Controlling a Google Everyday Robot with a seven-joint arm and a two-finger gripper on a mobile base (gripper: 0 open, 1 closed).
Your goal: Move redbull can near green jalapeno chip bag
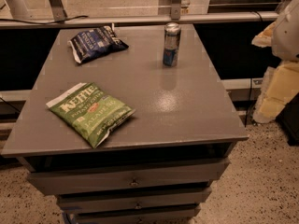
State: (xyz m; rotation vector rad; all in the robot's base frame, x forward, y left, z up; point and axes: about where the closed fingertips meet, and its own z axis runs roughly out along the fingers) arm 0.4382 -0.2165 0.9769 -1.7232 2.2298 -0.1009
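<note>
The redbull can (pixel 171 45) stands upright at the back of the grey cabinet top (pixel 187 106), right of centre. The green jalapeno chip bag (pixel 90 111) lies flat near the front left corner, well apart from the can. My gripper (pixel 274 93) hangs at the right edge of the view, off the side of the cabinet and above its top, far from the can and the bag. It holds nothing that I can see.
A dark blue chip bag (pixel 96 42) lies at the back left of the top. Drawers (pixel 133 181) sit under the front edge. A rail (pixel 140 18) runs behind the cabinet. Speckled floor (pixel 266 181) lies to the right.
</note>
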